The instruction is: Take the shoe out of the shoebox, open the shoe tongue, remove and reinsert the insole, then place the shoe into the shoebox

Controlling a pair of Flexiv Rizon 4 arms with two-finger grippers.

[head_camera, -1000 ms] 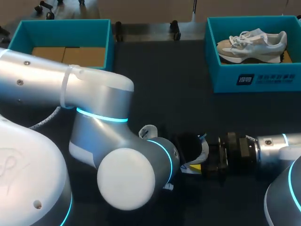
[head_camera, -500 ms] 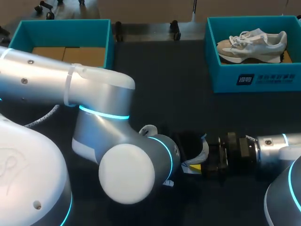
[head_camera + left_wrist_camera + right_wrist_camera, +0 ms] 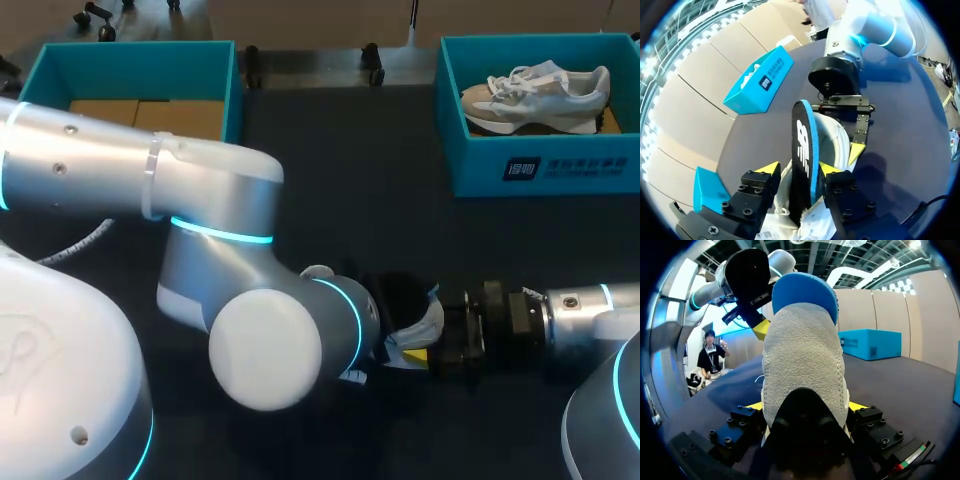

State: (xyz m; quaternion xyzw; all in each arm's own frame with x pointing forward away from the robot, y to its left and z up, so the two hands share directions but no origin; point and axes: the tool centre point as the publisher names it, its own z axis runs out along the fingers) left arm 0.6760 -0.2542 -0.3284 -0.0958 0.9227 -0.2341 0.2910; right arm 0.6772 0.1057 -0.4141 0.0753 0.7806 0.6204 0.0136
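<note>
Right gripper (image 3: 806,406) is clamping the heel of the white knit sneaker (image 3: 805,365), one yellow tip pressing on each side, toe pointing away from it, low over the table (image 3: 340,190). Sneaker is sitting well apart from the teal shoebox (image 3: 540,172), on the robot's side of it. A second sneaker (image 3: 535,92) is lying inside that shoebox.

Insole (image 3: 802,150), black top and blue underside, is sticking up out of the sneaker's opening, between the tips of the left gripper (image 3: 798,168). Can't tell if that gripper is pinching it or just straddling it, since white upper fabric is crowding in there.

Probably mid insole step, going out or coming back in, unclear which.

Handling guess:
- **Insole:** looking light, thin and floppy, likely bending and dragging on the lining. Best pinching it flat across its thickness near the exposed end.
- **Sneaker:** looking light with a soft upper that is likely collapsing under a squeeze. The heel is probably the stiffest spot, so holding it there is making sense.
</note>
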